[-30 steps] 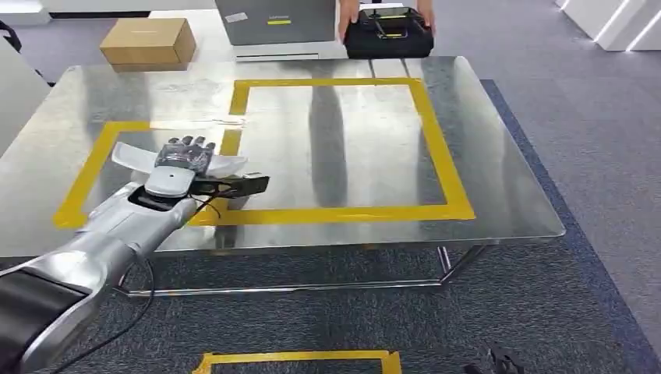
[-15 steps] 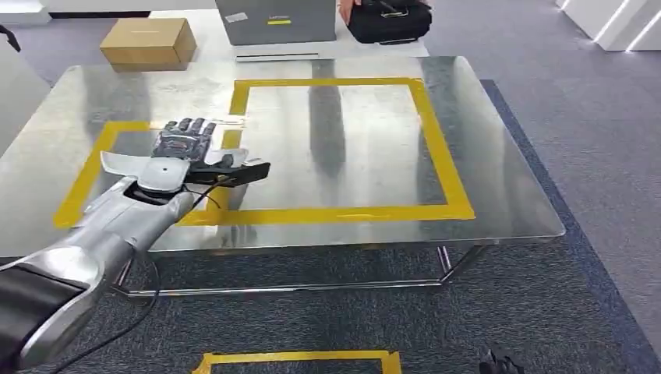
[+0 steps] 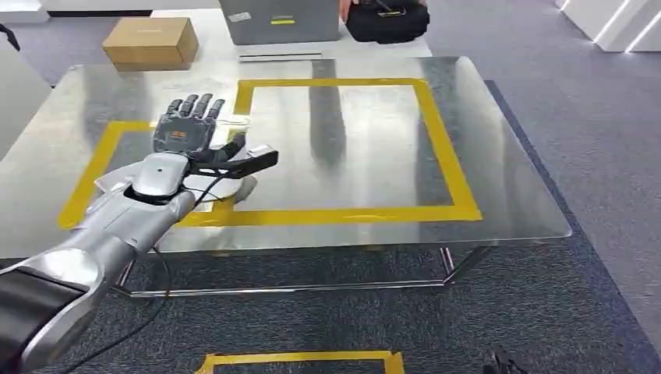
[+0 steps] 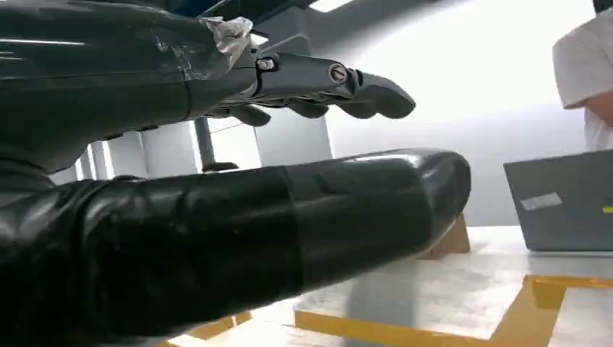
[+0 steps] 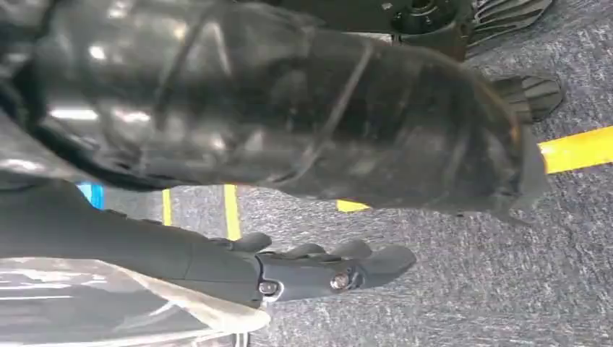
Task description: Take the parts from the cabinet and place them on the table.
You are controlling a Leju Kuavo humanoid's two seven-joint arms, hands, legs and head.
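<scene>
A shiny metal table (image 3: pixel 499 156) with yellow tape lines (image 3: pixel 444 156) stands on grey carpet (image 3: pixel 592 117). Behind the table sits a brown box (image 3: pixel 150 40).

The left hand (image 3: pixel 187 132) is dark grey with black fingers, on a silver arm (image 3: pixel 117 218). Beneath and around it the desk (image 3: pixel 514 187) is shiny silver, marked with yellow tape (image 3: pixel 444 156) in rectangular outlines. Beyond the hand lie a tan cardboard box (image 3: pixel 150 40), a grey case (image 3: pixel 281 19) with a yellow label, and a black bag (image 3: pixel 387 22). The floor (image 3: pixel 546 312) is blue-grey speckled carpet.
</scene>
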